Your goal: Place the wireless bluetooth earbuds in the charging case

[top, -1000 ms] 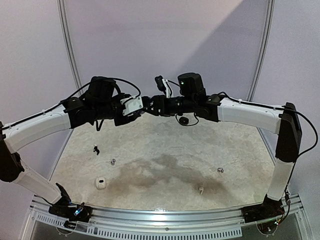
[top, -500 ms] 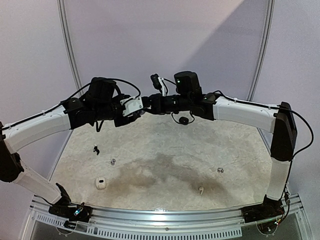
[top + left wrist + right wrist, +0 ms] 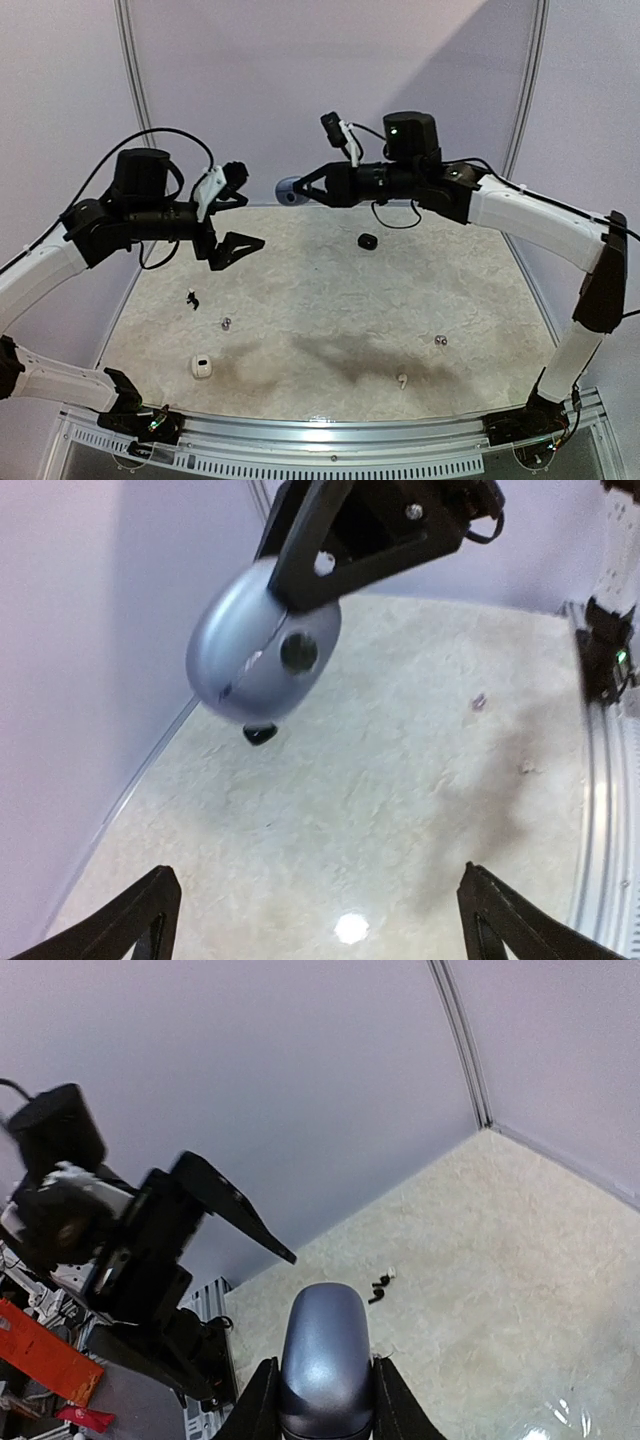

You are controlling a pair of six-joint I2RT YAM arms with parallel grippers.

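Two arms aloft: our right gripper (image 3: 298, 190) clamps the blue-grey charging case (image 3: 288, 191), left gripper (image 3: 320, 930) gaping empty; we should hold it level, then fetch loose earbuds (image 3: 226, 322) below.

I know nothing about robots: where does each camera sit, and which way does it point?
Top external: above and behind, looking down on the table; left arm and right arm show, bases nearest.
Left wrist: on the left arm, looking out between the tips of the open left pincer at the blue-grey case and table.
Right wrist: on the right arm, looking past the right pincer toward the left arm.
Shared: all show the blue-grey case in the right pincer.
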